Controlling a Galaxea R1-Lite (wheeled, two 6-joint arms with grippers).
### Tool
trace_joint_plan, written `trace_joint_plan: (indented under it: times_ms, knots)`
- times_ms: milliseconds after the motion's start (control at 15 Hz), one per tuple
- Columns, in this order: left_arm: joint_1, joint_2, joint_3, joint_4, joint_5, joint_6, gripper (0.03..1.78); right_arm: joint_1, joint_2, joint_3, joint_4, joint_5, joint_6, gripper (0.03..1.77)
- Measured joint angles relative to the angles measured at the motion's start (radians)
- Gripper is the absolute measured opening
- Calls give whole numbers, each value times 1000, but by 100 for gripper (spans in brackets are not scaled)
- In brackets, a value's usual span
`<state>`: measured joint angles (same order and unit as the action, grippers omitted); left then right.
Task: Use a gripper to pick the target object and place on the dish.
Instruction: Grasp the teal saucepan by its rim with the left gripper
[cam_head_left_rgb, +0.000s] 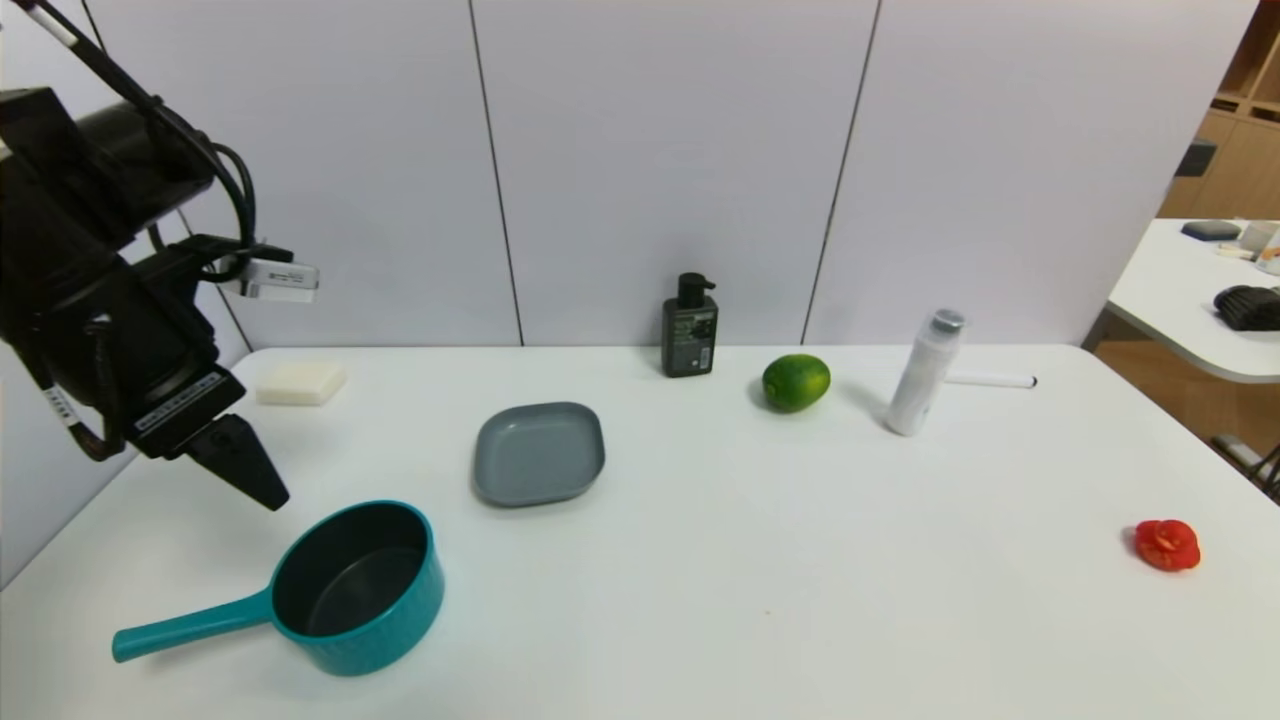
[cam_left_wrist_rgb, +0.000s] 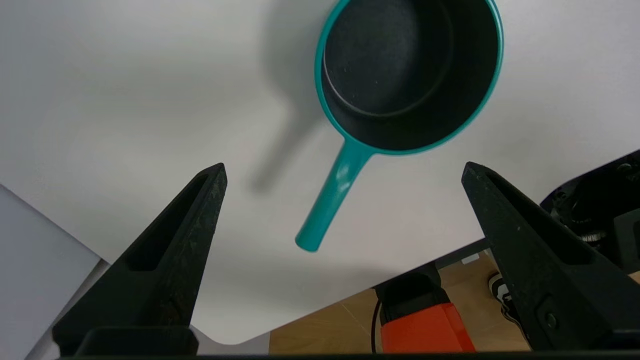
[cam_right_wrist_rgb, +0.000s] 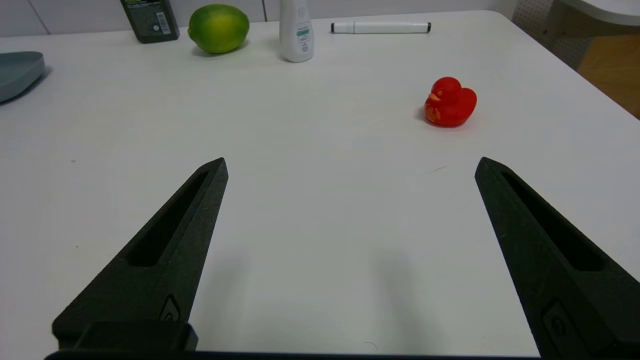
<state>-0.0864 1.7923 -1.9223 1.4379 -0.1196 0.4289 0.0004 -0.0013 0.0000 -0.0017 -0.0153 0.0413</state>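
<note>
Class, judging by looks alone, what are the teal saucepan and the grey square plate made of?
Teal saucepan: probably enamelled or painted metal; smooth, softly glossy outside, matte, finely speckled black lining like a non-stick coating. It might be a plastic toy. Grey square plate: likely plastic or melamine; uniform colour, satin sheen, softly rounded rim.

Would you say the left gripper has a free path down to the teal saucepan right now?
Probably yes: the left gripper hangs open just above the teal saucepan, and nothing lies between them; the dish sits apart.
</note>
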Motion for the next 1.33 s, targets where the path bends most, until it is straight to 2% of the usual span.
trace_joint_plan:
  times_ms: [200,533,667,933,1200,1333]
  knots:
    - [-7,66,77,-120,0,-8,169,0,0,0,0,0,0,171]
    - [-17,81,347,-393,3,-61,169,0,0,0,0,0,0,171]
    - [-18,74,417,-420,3,-63,169,0,0,0,0,0,0,171]
    - [-18,60,466,-426,5,-61,169,0,0,0,0,0,0,171]
    - [-17,50,532,-517,10,-59,169,0,0,0,0,0,0,171]
    - [-17,48,549,-523,10,-58,169,0,0,0,0,0,0,171]
